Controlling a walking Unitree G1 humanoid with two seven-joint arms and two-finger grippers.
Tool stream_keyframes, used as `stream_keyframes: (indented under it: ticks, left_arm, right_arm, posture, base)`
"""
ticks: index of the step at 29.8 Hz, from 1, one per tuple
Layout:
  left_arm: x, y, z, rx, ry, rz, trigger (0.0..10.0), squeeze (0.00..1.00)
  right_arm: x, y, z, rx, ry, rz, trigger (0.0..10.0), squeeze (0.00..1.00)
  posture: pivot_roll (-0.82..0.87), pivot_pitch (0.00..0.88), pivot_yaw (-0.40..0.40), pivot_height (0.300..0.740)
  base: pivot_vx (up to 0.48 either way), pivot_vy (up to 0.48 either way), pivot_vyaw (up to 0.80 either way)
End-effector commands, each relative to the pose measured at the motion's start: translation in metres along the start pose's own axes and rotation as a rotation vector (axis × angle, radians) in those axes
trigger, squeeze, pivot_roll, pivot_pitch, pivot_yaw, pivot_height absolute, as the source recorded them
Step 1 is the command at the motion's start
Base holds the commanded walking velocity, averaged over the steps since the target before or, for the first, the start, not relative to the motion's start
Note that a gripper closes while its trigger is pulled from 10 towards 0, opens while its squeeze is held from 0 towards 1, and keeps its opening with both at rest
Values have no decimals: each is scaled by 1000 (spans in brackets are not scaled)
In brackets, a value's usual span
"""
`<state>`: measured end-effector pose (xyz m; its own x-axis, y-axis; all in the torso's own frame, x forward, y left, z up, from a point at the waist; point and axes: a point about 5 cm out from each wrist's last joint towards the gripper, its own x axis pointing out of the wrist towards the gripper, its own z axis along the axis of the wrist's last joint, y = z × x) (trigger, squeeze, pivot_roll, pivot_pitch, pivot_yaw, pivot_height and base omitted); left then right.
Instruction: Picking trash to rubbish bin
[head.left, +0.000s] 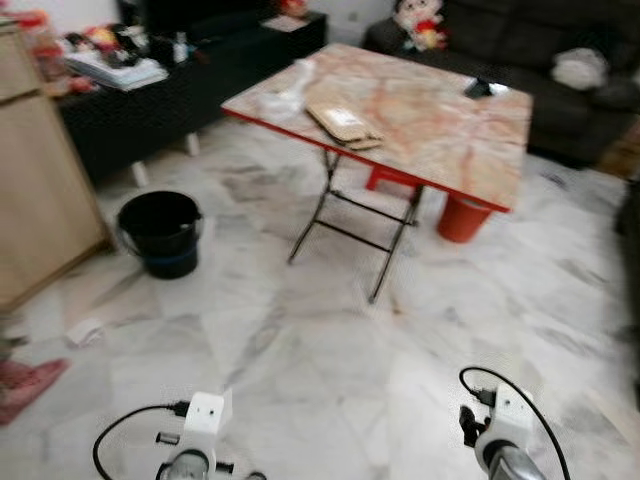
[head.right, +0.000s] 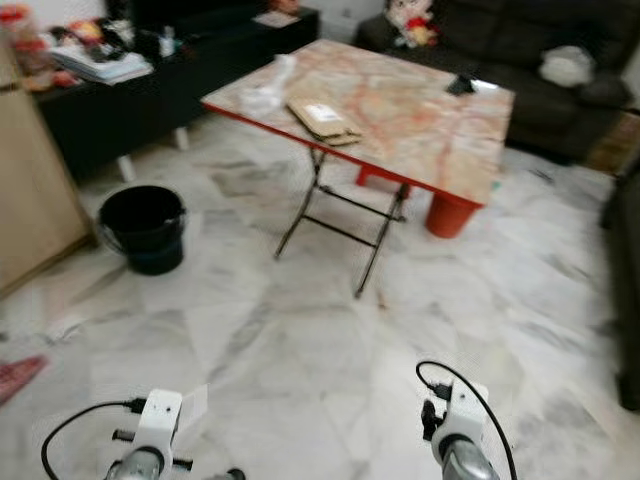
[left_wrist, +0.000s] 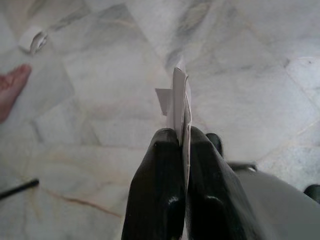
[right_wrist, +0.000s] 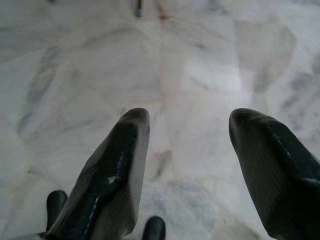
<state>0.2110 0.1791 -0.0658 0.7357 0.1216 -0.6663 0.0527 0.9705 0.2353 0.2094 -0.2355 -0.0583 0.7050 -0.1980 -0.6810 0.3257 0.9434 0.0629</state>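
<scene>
Head views: marble floor (head.left: 330, 370) fills centre and lower frame, a broad open stretch btwn the two wrists and the folding table (head.left: 400, 115) at upper centre; table's surface is marbled pink w/ a red edge, its near corner at upper centre-left, crossed metal legs below; on it a clear plastic wrapper (head.left: 285, 95) near the left edge, flat brown cardboard pieces (head.left: 343, 125) just right of that, a small dark item (head.left: 478, 88) toward the far right edge.
Black rubbish bin (head.left: 160, 232) stands at left-centre on the floor, btwn the wooden cabinet (head.left: 35, 190) at left edge and the table legs; orange bucket (head.left: 463, 217) under the table's right side; dark sofa (head.left: 520, 50) along the top right; low black shelf (head.left: 150, 85) at upper left.
Small white scrap (head.left: 85, 331) lies on the floor at lower left, beside a red slipper (head.left: 28, 385).
Left gripper (left_wrist: 183, 142), left wrist view: fingers pressed together, pinching a white paper scrap (left_wrist: 176, 100) upright over the floor.
Right gripper (right_wrist: 190, 130), right wrist view: fingers spread apart above bare floor.
</scene>
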Motion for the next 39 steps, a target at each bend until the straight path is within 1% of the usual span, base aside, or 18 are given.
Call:
stream_keyframes:
  ticks: [1, 8, 16, 31, 34, 39]
  left_arm:
    - [0, 1, -3, -4, 21, -2, 10000, 0]
    - [-1, 0, -4, 7, 21, -4, 10000, 0]
    - [-1, 2, -6, 0, 26, 3, 10000, 0]
    - [-2, 0, -7, -8, 29, -2, 10000, 0]
    - [-1, -2, -6, -4, 30, -7, 10000, 0]
    - [-1, -3, -6, 3, 31, -13, 10000, 0]
  right_arm:
    - [0, -4, 1, 2, 0, -16, 10000, 0]
    - [0, -5, 1, 0, 1, -21, 10000, 0]
    - [0, -5, 2, -1, -3, -18, 10000, 0]
    - [1, -2, 4, -1, -11, -6, 10000, 0]
    - [1, 0, 6, 16, -20, 0, 10000, 0]
    - [1, 1, 5, 20, -21, 6, 10000, 0]
  posture:
    - [201, 0, -143, 740]
    - [196, 0, -145, 740]
    - [197, 0, -148, 740]
    - [197, 0, -147, 740]
    - [197, 0, -147, 740]
    - [201, 0, -147, 740]
  base:
    - [0, 0, 800]
    - [0, 0, 800]
    - [0, 0, 800]
    - [0, 0, 795]
    - [0, 0, 0]
    - [0, 0, 0]
